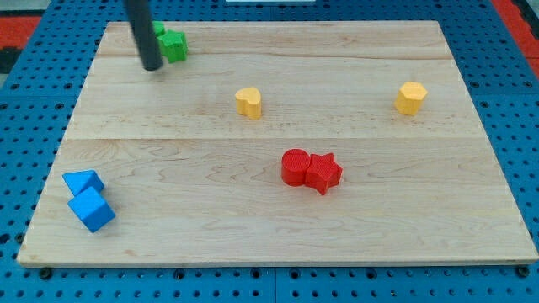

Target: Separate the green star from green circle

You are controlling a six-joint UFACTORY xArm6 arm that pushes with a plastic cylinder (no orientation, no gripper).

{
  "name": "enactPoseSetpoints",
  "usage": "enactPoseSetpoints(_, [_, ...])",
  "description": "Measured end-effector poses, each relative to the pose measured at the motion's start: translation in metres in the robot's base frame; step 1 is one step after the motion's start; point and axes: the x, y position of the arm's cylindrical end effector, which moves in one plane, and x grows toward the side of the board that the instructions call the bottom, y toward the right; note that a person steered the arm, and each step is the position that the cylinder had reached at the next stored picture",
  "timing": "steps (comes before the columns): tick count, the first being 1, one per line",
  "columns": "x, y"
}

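Note:
The green star [174,45] lies near the board's top left corner. A second green block [158,29], likely the green circle, touches it on its upper left and is mostly hidden behind my rod. My tip [152,66] rests on the board just left of and below the green star, close to it or touching it.
A yellow block [248,102] sits at upper centre and another yellow block [410,98] at upper right. A red circle [296,167] and a red star [324,172] touch at centre. Two blue blocks [83,182] [92,209] sit at lower left. The wooden board [269,227] has blue pegboard around it.

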Motion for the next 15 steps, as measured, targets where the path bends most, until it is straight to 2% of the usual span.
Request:
enactPoseSetpoints(1, [-0.041,-0.015])
enactPoseSetpoints(2, [-0.056,0.023])
enactPoseSetpoints(4, [-0.075,-0.015])
enactPoseSetpoints(5, [-0.097,-0.009])
enactPoseSetpoints(6, [-0.097,0.017])
enactPoseSetpoints(9, [-0.009,0.074])
enactPoseSetpoints(10, [0.028,0.042])
enactPoseSetpoints(11, [0.041,0.010])
enactPoseSetpoints(12, [0.020,0.030])
enactPoseSetpoints(13, [0.031,0.074])
enactPoseSetpoints(14, [0.068,0.055])
enactPoseSetpoints(15, [0.058,0.029])
